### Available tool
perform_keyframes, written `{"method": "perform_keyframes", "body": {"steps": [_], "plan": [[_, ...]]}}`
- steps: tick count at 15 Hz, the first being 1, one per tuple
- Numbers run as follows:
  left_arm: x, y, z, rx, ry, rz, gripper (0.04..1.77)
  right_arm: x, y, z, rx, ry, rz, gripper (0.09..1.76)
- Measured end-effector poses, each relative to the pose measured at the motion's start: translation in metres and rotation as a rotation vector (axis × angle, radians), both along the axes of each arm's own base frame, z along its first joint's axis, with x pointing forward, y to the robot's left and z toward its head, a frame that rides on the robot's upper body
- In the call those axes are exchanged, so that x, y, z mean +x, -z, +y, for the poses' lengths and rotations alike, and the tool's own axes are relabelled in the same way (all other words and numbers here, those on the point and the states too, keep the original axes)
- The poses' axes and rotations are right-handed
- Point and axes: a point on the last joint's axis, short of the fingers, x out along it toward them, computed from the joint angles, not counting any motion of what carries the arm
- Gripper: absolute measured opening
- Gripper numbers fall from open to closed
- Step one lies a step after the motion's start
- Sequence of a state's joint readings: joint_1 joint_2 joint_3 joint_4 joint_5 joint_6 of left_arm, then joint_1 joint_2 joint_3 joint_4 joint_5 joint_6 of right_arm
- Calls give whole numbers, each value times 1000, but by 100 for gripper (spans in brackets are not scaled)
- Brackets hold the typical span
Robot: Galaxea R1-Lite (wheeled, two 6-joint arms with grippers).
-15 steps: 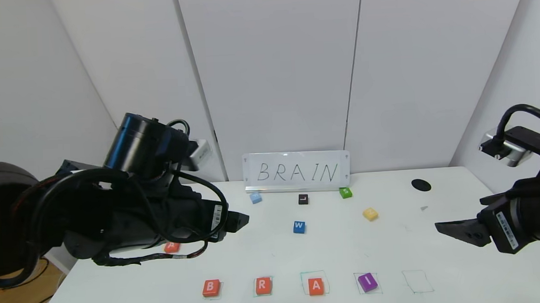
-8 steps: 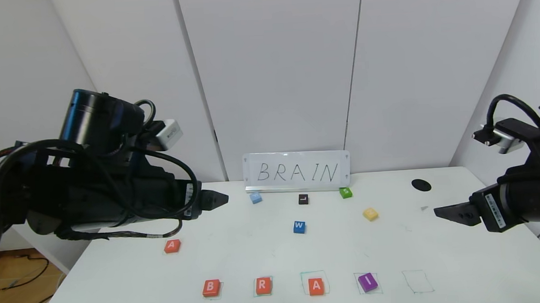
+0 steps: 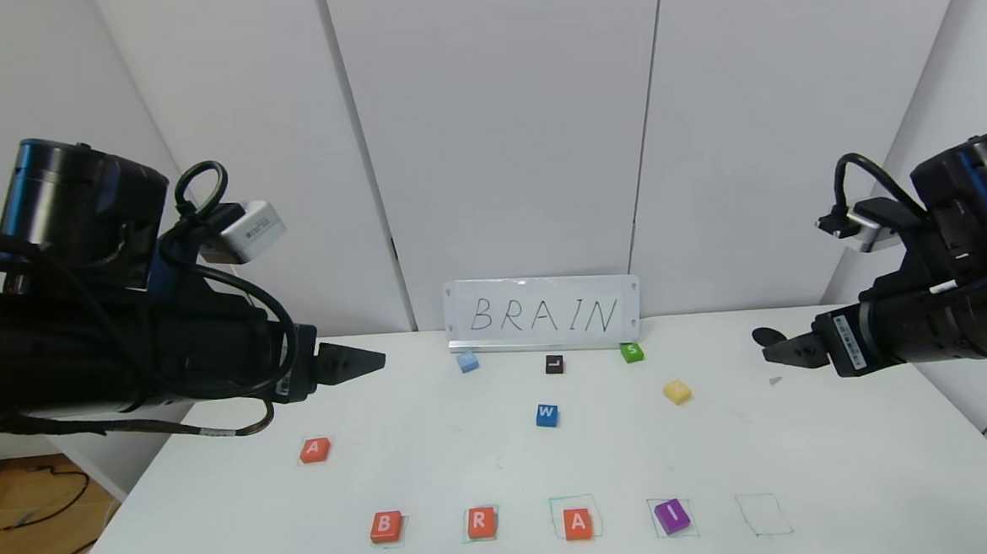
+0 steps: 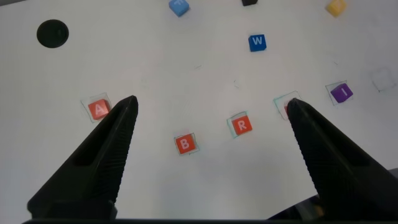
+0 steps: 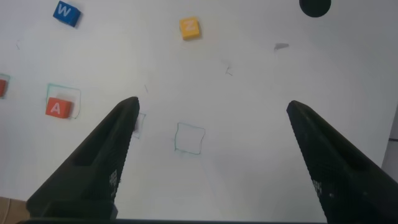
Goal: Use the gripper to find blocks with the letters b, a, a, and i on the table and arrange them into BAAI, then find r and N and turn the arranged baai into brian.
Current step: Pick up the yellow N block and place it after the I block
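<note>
The left arm has lifted up, and the spare orange-red square A block (image 3: 315, 449) can be seen, left of and behind the front row on the big white table (image 3: 849, 461): orange-red B (image 3: 386, 527), orange-red R (image 3: 480, 522), orange-red A (image 3: 577, 523), purple I (image 3: 672, 516). The last green drawn square (image 3: 762, 514), right of I, is empty. Farther back, the small yellow N block (image 3: 677, 391) waits, and the left gripper (image 3: 354, 364) and right gripper (image 3: 780, 352) hang wide open, holding nothing.

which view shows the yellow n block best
The right wrist view: the yellow N block lies unblocked on the table, its top face toward the camera. The head view shows it smaller and farther off, right of the blue W block. The left wrist view catches it only at the frame's edge.
</note>
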State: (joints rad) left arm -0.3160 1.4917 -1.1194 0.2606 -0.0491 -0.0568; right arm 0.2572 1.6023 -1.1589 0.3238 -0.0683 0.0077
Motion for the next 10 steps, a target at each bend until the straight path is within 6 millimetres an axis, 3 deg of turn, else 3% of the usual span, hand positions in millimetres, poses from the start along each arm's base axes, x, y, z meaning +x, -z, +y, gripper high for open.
{"method": "perform_keyframes", "body": {"steps": [10], "plan": [[-9,1,4,39,28,-18,171,69,25,15,-16,52,45,171]]}}
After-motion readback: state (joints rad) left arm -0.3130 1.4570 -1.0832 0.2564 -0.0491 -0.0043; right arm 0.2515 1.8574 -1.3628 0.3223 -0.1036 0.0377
